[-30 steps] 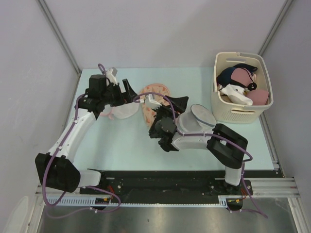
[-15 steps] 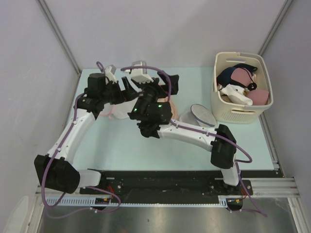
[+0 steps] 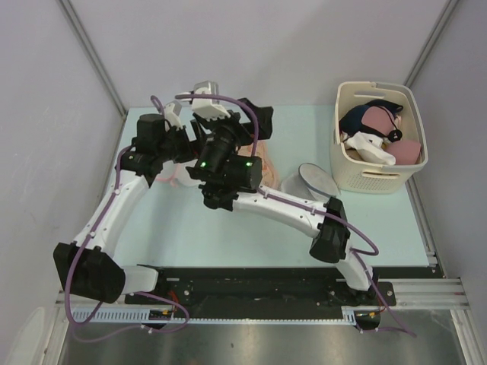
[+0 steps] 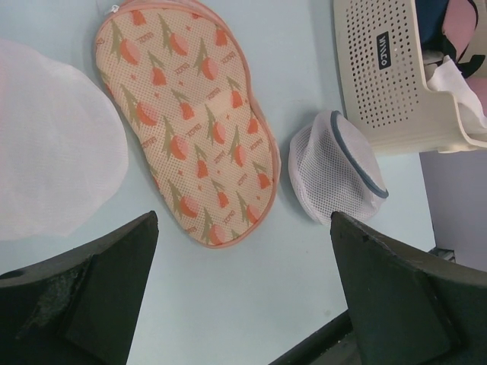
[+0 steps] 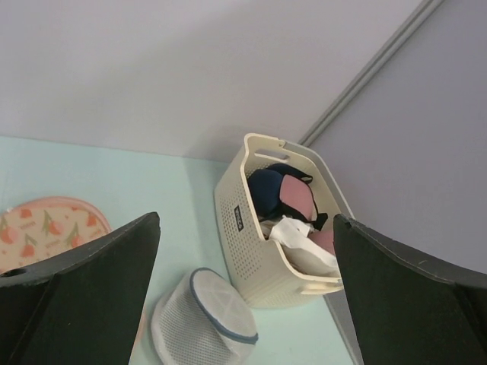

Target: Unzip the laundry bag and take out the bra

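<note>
A second ago the right arm (image 3: 283, 210) lay low over the bench (image 4: 243, 304), its jaws close beside the flowered laundry bag (image 4: 190, 129). Since then it has swung up and across. The right jaws now stand high, looking out at the back wall and the cream basket (image 5: 281, 228). The left arm (image 3: 122, 199) has held its place.

Both sets of jaws are spread as wide as they go and grip nothing. I read that as the right arm backing off to set up a fresh approach. The bag looks zipped and nothing has come out of it.

Seen from the left jaws, the flowered bag lies flat on the bench, below and ahead of them, roughly in line with the gap. Its long axis runs on a slant, from far on the left-hand side to nearer on the right-hand side. A small tab (image 4: 114, 8) at the far end is, I think, the zip pull, so the bag points away from the left jaws.

From the right jaws the bag sits low and off to the left-hand side, well apart. No bra shows through the mesh.

A plain white mesh bag (image 4: 53, 144) lies off the left-hand side of the left jaws. A round, grey-rimmed mesh bag (image 4: 335, 175) lies off their right-hand side, just beside the basket.
</note>
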Tool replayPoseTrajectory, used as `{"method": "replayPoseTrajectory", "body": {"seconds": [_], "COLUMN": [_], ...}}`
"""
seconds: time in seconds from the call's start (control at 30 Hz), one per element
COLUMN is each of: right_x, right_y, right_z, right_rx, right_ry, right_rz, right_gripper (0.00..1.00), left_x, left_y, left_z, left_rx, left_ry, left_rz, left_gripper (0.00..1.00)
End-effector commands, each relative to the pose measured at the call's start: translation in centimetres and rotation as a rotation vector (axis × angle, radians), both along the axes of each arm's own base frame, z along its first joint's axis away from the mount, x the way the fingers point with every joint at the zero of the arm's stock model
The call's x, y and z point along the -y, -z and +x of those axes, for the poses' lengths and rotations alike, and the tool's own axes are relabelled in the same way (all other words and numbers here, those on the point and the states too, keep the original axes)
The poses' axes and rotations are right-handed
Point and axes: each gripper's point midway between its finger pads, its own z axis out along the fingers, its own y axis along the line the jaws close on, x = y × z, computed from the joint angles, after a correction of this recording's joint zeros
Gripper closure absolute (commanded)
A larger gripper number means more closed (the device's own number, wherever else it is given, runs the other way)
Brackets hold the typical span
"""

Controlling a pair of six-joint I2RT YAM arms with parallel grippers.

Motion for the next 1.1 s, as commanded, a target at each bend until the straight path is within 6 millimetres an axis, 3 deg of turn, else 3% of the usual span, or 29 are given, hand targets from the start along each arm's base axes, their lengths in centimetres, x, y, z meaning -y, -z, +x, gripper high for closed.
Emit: {"method": "replayPoseTrajectory", "body": {"seconds": [0.0, 0.1, 0.13, 0.17, 0.2, 0.23, 0.27, 0.37, 0.5, 0.63, 0.77, 0.83, 0.87, 0.9, 0.93, 0.97, 1.0, 1.07], "right_x": [1.4, 1.5, 3.3, 3.1, 3.6, 5.7, 5.3, 7.5, 8.8, 7.3, 4.4, 3.5, 1.1, 2.2, 1.3, -1.2, 1.5, 1.8], "right_y": [1.1, 0.5, -1.3, 0.1, -0.6, -2.1, -0.6, -1.2, 0.7, 3.3, 4.9, 4.6, 5.8, 4.2, 4.2, 6.2, 5.5, 7.2], "right_z": [-3.2, -3.9, -4.3, -4.2, -4.2, -4.6, -4.4, -4.0, -2.3, -0.7, 0.3, 0.3, 0.8, 1.0, 1.6, 1.4, 3.2, 3.9], "right_rx": [-0.009, 0.130, 0.199, 0.213, 0.275, 0.330, 0.352, 0.427, 0.399, 0.365, 0.337, 0.356, 0.271, 0.267, 0.245, 0.092, 0.093, 0.004], "right_ry": [-0.058, -0.104, -0.116, -0.131, -0.155, -0.167, -0.191, -0.197, -0.122, -0.129, -0.220, -0.305, -0.426, -0.496, -0.595, -0.789, -0.782, -0.802], "right_rz": [0.363, 0.407, 0.542, 0.512, 0.527, 0.601, 0.610, 0.698, 0.646, 0.517, 0.442, 0.568, 0.461, 0.517, 0.740, 0.713, 0.791, 0.862], "right_gripper": [0.00, 0.02, 0.02, 0.03, 0.03, 0.04, 0.04, 0.05, 0.02, 0.00, 0.00, 0.00, 0.00, 0.00, 0.00, 0.00, 0.00, 0.00], "left_x": [0.5, 0.7, 0.8, 0.9, 1.0, 1.1, 1.2, 1.4, 1.8, 2.3, 2.3, 2.3, 2.3, 2.2, 2.2, 2.2, 2.1, 2.1], "left_y": [-2.8, -2.6, -2.6, -2.7, -2.6, -2.6, -2.6, -2.4, -2.0, -1.4, -1.4, -1.5, -1.6, -1.8, -1.8, -1.8, -1.8, -1.6], "left_z": [0.1, 0.0, 0.0, -0.1, -0.1, -0.1, -0.1, -0.1, -0.2, -0.2, -0.3, -0.3, -0.4, -0.4, -0.5, -0.5, -0.6, -0.7], "left_rx": [0.072, 0.066, 0.065, 0.066, 0.063, 0.063, 0.061, 0.055, 0.037, 0.019, 0.017, 0.021, 0.023, 0.027, 0.028, 0.026, 0.027, 0.024], "left_ry": [0.036, 0.046, 0.052, 0.059, 0.059, 0.065, 0.068, 0.082, 0.104, 0.124, 0.131, 0.132, 0.134, 0.134, 0.135, 0.135, 0.137, 0.138], "left_rz": [-0.031, -0.036, -0.039, -0.042, -0.045, -0.052, -0.053, -0.059, -0.075, -0.089, -0.086, -0.082, -0.081, -0.075, -0.074, -0.073, -0.071, -0.071], "left_gripper": [0.00, 0.00, 0.00, 0.00, 0.00, 0.00, 0.00, 0.00, 0.00, 0.00, 0.00, 0.00, 0.00, 0.00, 0.00, 0.00, 0.00, 0.00]}}
